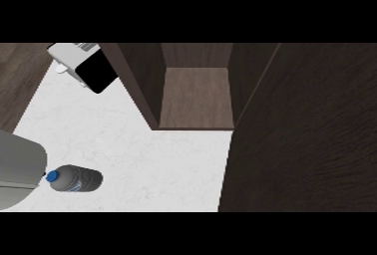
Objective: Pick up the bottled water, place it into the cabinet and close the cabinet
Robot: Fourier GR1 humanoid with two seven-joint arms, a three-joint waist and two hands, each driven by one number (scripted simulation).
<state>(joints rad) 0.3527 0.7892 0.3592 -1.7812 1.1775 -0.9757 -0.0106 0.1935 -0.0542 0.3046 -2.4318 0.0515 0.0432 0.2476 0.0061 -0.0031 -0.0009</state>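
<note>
**Bottle not yet picked up, cabinet open**

The pick-up step was judged to be in hand, with nothing of the task done yet. The bottled water (76, 180) was seen on the white counter (147, 149), well apart from the cabinet (140, 84), off to its lower left in the head view. Its blue cap (53, 176) was turned away from the cabinet. Whether the bottle stood upright or lay on its side could not be told.

The cabinet was found open. Its shelf (197, 99) was bare, and its door (309, 139) was swung out along the cabinet's right side, covering the counter there. A grey forearm (18, 169) was seen just beyond the bottle, on the side away from the cabinet. Whether it touched the cap end could not be told. Neither the left hand nor the right hand was shown, so it could not be told whether the fingers were apart, together or clamped. A white and black appliance (85, 67) was noted to the cabinet's left, near its far end.

Next move, as judged: a hand would need to be brought over the bottle and closed round its body. The bottle would then need to be carried to the cabinet's open front and set on the shelf. The door's path would have to be kept free for the closing swing.
</note>
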